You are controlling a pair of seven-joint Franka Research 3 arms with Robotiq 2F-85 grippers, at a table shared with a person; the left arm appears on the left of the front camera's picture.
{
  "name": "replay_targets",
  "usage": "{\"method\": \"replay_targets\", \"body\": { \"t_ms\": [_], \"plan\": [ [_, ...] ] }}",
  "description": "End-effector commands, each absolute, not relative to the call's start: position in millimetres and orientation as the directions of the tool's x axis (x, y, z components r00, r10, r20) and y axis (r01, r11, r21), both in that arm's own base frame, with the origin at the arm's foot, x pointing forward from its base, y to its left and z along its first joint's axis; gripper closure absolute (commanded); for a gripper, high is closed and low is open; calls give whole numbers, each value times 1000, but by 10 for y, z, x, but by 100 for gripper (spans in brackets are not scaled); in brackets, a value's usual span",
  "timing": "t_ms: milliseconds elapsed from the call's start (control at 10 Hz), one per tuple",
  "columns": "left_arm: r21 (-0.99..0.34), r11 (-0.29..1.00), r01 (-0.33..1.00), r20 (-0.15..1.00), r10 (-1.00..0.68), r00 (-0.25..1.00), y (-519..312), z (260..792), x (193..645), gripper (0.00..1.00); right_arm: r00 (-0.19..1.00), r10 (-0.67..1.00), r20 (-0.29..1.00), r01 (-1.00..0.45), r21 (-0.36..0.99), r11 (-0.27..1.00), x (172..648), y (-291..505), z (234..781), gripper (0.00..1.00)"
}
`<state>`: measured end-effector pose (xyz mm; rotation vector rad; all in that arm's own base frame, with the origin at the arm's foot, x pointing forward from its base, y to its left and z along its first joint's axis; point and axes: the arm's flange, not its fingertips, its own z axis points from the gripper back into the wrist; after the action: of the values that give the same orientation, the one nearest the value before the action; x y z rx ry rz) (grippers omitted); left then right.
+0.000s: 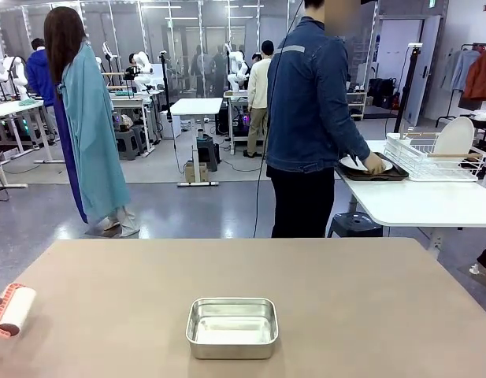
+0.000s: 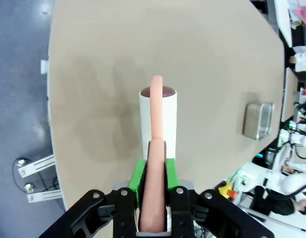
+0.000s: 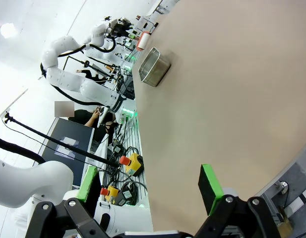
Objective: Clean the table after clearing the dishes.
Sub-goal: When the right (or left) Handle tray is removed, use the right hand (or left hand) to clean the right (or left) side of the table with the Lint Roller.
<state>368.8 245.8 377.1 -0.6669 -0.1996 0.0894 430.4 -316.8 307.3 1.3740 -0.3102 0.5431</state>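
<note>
Lint roller (image 2: 157, 116) clamped by its salmon handle between my left gripper (image 2: 153, 171) pads: light, rigid handle, white drum tacky and free-spinning, so I'd keep the hold on the handle, never the drum. From the front camera it sits at 8 o'clock on the table (image 1: 345, 299), steel pan (image 1: 231, 327) near 6. Right gripper (image 3: 150, 183) spread wide, empty, hovering off the table edge. Dishes (image 1: 361, 164) are over on the white side table under a person's hand (image 1: 374, 164).
</note>
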Motion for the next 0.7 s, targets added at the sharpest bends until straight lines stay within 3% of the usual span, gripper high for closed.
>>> {"method": "replay_targets", "body": {
  "t_ms": [0,300,400,600],
  "plan": [
    [-599,801,-9,239,189,953,2165,4155,3210,79,839,189,510,-534,838,112,4243,-3098,3089,0],
    [-587,809,18,404,274,873,2045,4615,2627,79,839,189,510,-534,838,112,4243,-3098,3089,0],
    [-615,787,44,309,189,932,2165,4391,3054,79,839,189,510,-534,838,112,4243,-3098,3089,0],
    [-615,787,44,309,189,932,2165,4391,3054,79,839,189,510,-534,838,112,4243,-3098,3089,0]
  ]
}}
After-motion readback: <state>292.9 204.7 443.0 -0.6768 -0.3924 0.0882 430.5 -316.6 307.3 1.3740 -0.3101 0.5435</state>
